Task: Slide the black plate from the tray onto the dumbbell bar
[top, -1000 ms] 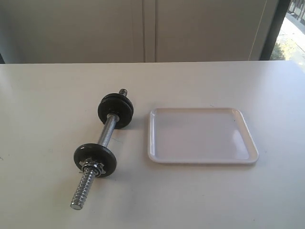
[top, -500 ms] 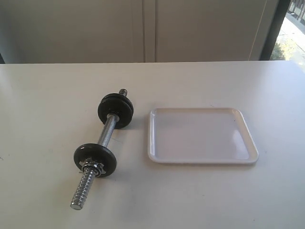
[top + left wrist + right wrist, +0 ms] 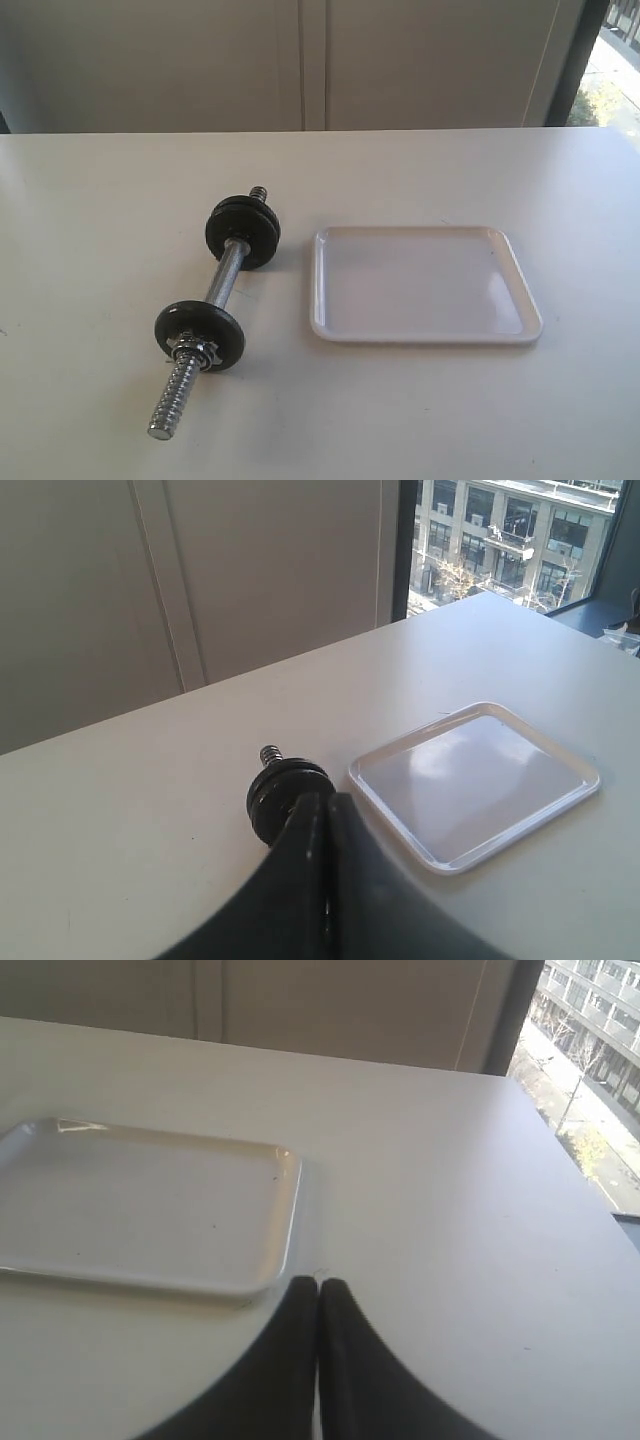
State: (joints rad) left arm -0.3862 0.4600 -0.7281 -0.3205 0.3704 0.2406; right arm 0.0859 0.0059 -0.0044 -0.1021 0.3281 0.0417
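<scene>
The dumbbell bar (image 3: 226,276) lies slanted on the white table, left of the tray (image 3: 420,285). Black discs (image 3: 243,232) sit at the bar's far end. Another black disc (image 3: 200,336) sits toward its near end, with a silver star nut (image 3: 194,351) against it. The tray's surface is bare; no loose black plate shows anywhere. In the left wrist view my left gripper (image 3: 328,798) is shut on nothing, above the far discs (image 3: 284,786) and beside the tray (image 3: 475,780). My right gripper (image 3: 318,1283) is shut too, near a corner of the tray (image 3: 140,1200). Neither gripper appears in the exterior view.
A white table (image 3: 120,200) carries everything. A pale wall with panel seams (image 3: 312,60) runs behind its far edge. A window (image 3: 610,70) lies at the far right.
</scene>
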